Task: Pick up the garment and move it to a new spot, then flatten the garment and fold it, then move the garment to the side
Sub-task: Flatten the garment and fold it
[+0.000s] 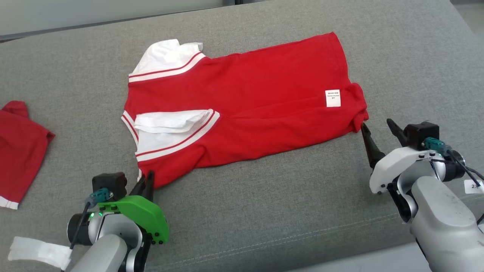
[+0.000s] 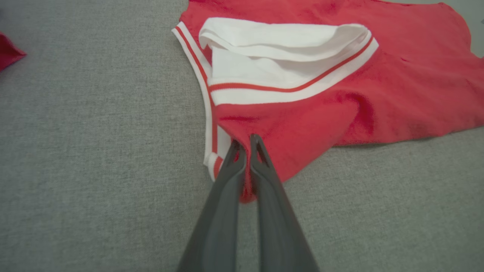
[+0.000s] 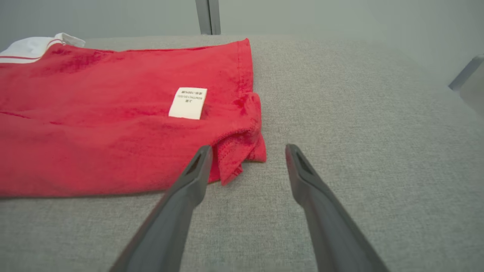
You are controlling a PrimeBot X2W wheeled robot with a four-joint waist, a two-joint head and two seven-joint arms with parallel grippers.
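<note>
Across the centre of the head view, the red garment [image 1: 245,102] lies spread on the grey cushion [image 1: 264,211], white striped trim toward frame left, white label [image 1: 332,98] toward frame right. At lower left, my left gripper [image 1: 148,181] is pinched together on the garment's near corner; red cloth shows between the fingers in the left wrist view. At right, my right gripper [image 1: 376,124] has its fingers apart, one tip just beside the bunched hem corner. Second red cloth [image 1: 19,151] at left edge, well apart.
</note>
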